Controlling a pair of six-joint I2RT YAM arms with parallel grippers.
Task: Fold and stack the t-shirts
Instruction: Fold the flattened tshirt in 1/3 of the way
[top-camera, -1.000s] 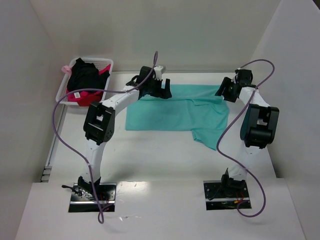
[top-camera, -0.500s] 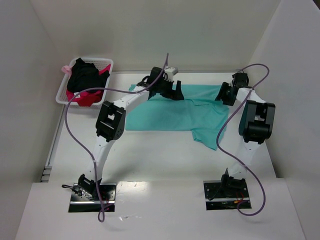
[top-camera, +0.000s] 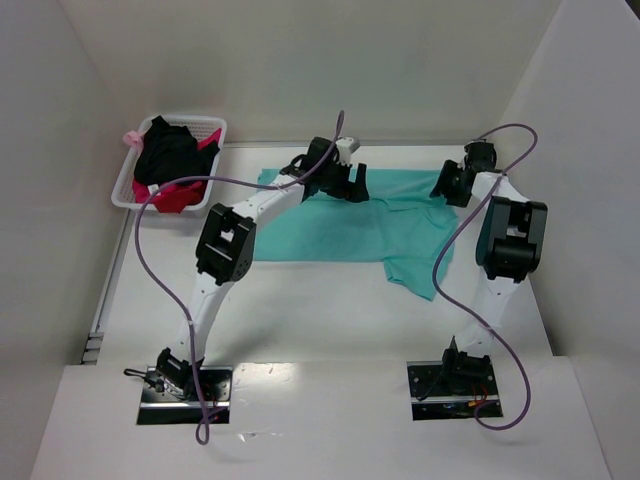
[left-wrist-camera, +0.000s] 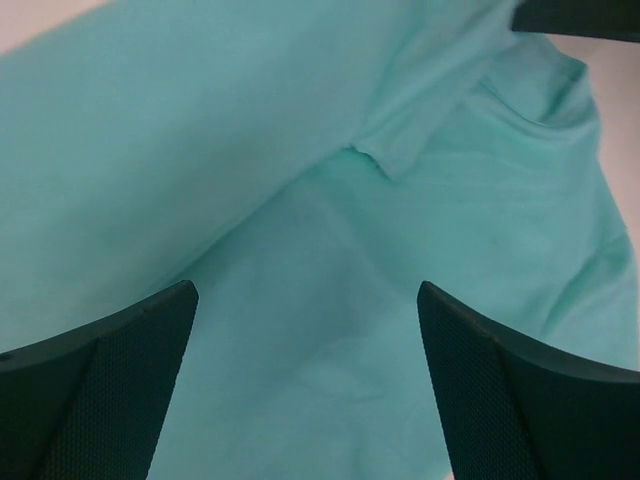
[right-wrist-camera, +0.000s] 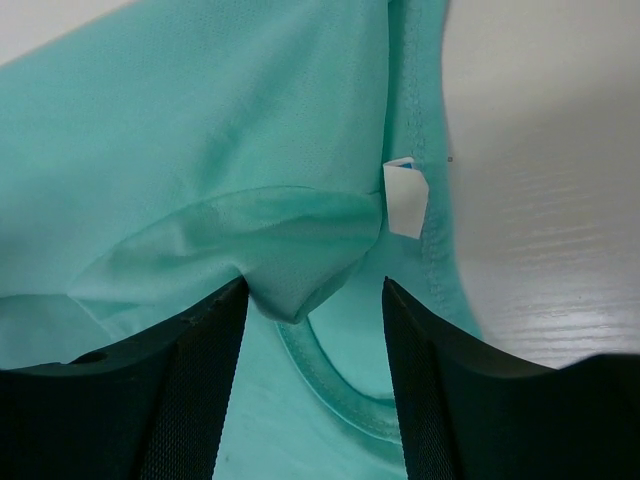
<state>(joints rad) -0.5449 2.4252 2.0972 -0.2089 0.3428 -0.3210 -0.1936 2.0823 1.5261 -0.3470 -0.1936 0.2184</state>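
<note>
Soft teal t-shirt (top-camera: 340, 230) is lying rumpled on the counter (top-camera: 300, 300). Left hand (left-wrist-camera: 305, 292) is hovering wide open, empty. Right hand (right-wrist-camera: 313, 290) is gaping astride its collar fold, gripping nothing. Lattice basket (top-camera: 218, 128) is sitting far left.

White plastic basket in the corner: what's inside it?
A crumpled black cloth t-shirt lies on a bright pink-red one, filling the white plastic lattice basket. Anything beneath them is covered.

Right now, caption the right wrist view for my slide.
Right gripper open over teal t-shirt, beside its white neck label.
</note>
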